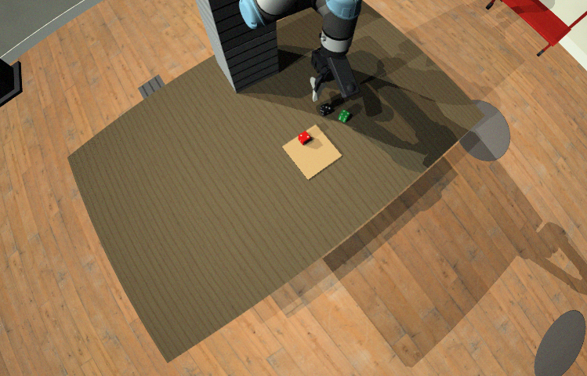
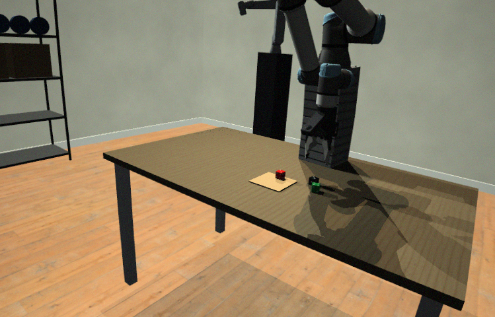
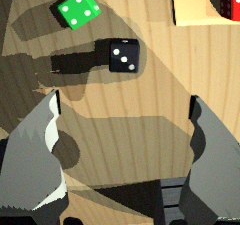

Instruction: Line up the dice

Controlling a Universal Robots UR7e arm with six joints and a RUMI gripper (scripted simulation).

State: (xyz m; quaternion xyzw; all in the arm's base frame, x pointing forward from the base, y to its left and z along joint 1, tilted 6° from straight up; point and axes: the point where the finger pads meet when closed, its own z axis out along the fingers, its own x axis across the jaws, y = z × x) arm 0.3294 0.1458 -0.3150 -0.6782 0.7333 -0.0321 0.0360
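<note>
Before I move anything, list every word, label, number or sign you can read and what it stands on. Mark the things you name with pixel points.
No words, brands or printed digits are legible; only pips, given as counts:
"4" in pips: top of the green die [image 1: 344,116] [image 2: 315,187] [image 3: 79,10].
"3" in pips: top of the black die [image 1: 325,109] [image 2: 313,180] [image 3: 124,56].
"2" in pips: top of the red die [image 1: 304,138] [image 2: 280,174] [image 3: 235,6].
Side-face pips: too small or dark to read surely.
</note>
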